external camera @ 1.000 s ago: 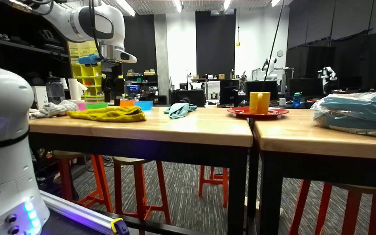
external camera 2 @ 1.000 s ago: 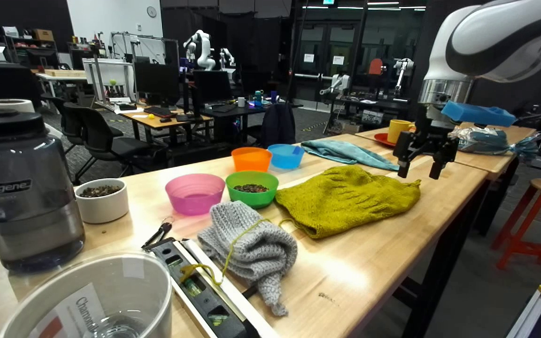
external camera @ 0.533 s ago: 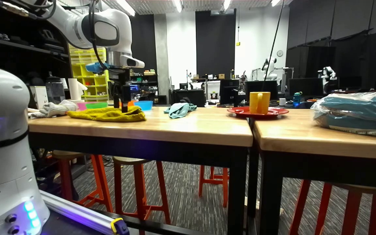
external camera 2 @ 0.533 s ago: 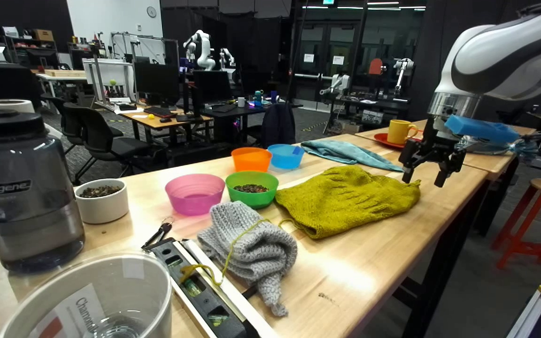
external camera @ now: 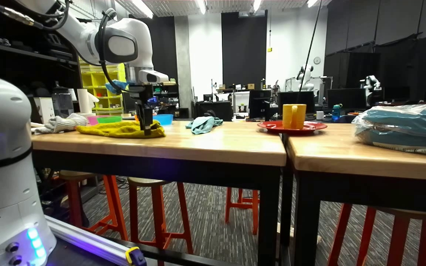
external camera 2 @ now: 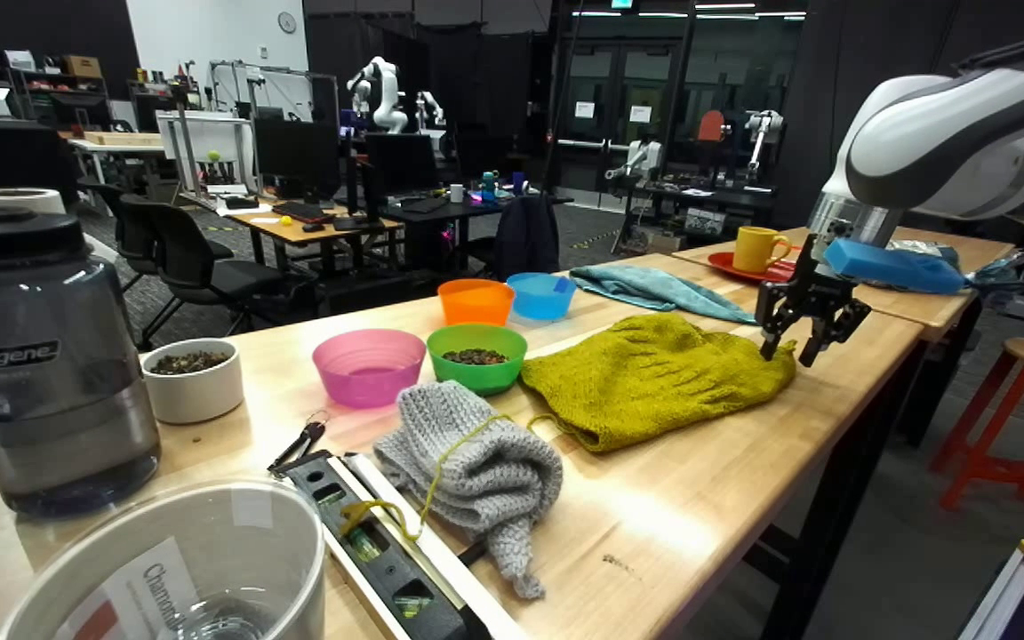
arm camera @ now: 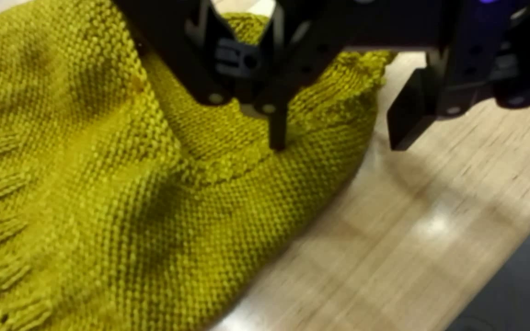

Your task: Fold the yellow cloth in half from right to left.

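Gripper [arm camera: 338,143], lowered since a second earlier, fingers [arm camera: 410,115] drawn nearer yet apart, one over the yellow cloth [arm camera: 228,239], one past its edge, contact unclear; white arm [external camera 2: 930,160], sloping down, gripper pointing downward; cloth, rumpled, on wooden table [external camera 2: 681,489], beside green bowl [external camera 2: 485,380].

Robotics lab here, folks, and it shows at every turn!
Up front a big white arm [external camera: 143,38] looms over the wooden tabletop [external camera: 220,144], and look at the back: more arms [external camera 2: 387,108] in both exterior views! In an exterior view there are monitors [external camera 2: 297,167], black chairs [external camera 2: 176,247], striped floor tape [external camera 2: 595,240] and glass doors [external camera 2: 590,84]; overhead in an exterior view, strip lights [external camera: 142,8] are blazing!
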`<move>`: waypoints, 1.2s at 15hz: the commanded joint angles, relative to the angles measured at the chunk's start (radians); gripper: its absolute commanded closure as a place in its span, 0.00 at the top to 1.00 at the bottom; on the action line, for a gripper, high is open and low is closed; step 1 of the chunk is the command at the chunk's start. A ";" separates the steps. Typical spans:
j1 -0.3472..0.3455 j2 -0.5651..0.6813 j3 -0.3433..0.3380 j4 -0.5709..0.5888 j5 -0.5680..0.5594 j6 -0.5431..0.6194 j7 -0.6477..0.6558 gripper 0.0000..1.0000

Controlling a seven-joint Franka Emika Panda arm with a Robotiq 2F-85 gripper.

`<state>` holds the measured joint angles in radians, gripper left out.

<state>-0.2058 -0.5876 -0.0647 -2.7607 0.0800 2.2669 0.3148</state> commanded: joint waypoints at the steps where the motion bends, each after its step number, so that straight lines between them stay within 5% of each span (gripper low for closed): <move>1: -0.024 0.017 0.025 -0.002 -0.009 0.046 0.053 0.28; 5: -0.023 0.027 0.033 -0.005 -0.007 0.065 0.082 0.00; 13: 0.032 -0.159 0.113 0.001 0.017 0.062 0.132 0.01; 18: 0.110 -0.235 0.228 0.065 0.020 0.081 0.161 0.01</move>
<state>-0.1336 -0.7788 0.0995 -2.7179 0.0895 2.3350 0.4470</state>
